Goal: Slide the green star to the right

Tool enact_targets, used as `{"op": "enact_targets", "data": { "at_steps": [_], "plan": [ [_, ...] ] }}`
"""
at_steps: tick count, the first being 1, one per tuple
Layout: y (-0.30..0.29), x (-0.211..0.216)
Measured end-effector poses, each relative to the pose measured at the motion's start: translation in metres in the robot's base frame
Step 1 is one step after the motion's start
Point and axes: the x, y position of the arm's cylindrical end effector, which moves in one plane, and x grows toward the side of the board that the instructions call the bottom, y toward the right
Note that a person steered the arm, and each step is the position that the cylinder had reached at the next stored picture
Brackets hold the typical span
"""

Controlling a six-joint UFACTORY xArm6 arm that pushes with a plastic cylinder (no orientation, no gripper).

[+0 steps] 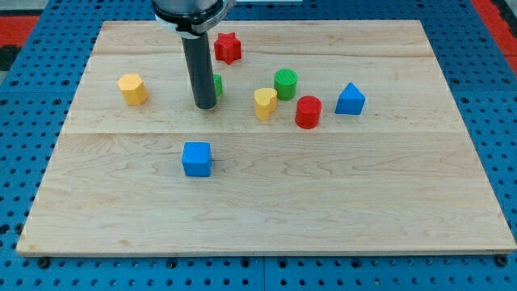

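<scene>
The green star (217,84) is mostly hidden behind my rod; only a green sliver shows at the rod's right side, in the upper middle of the wooden board (266,202). My tip (204,106) rests on the board at the star's near side, touching or nearly touching it. To the star's right stand a yellow heart (264,103), a green cylinder (285,83) and a red cylinder (308,111).
A red star (228,48) sits above the green star near the view's top. A yellow hexagonal block (132,88) is at the left, a blue cube (196,158) below the tip, and a blue triangular block (350,99) at the right.
</scene>
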Motion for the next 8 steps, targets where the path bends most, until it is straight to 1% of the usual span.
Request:
{"op": "enact_targets", "data": {
  "at_steps": [2,3,4,7,8],
  "plan": [
    [-0.011,0.001],
    [-0.058,0.003],
    [-0.061,-0.003],
    [-0.053,-0.039],
    [-0.053,-0.042]
  ]
}}
